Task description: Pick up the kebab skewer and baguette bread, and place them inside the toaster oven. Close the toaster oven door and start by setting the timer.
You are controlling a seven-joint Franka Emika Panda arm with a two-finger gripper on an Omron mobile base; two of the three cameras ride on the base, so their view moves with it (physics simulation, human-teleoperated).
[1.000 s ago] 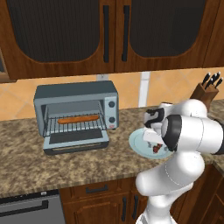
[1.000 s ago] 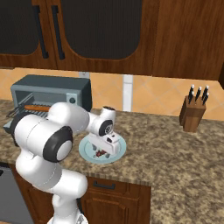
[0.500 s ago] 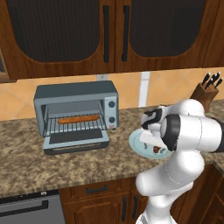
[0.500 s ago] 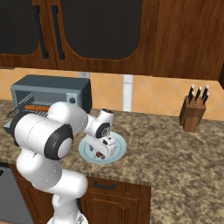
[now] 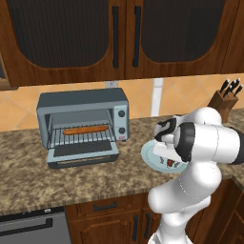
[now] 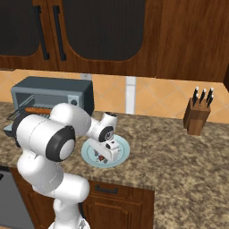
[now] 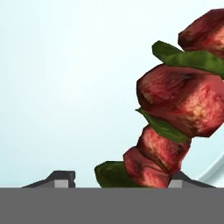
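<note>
Now the end effector (image 6: 107, 154) has dropped onto the pale blue plate (image 6: 123, 154) and its jaws are drawing in around the kebab skewer (image 7: 175, 113); whether they already pinch it I cannot tell. The baguette bread (image 5: 86, 129) already lies on the rack of the toaster oven (image 5: 83, 102), whose toaster oven door (image 5: 83, 152) hangs open. A knife block (image 6: 197, 116) stands well clear on the counter (image 6: 179, 170).
</note>
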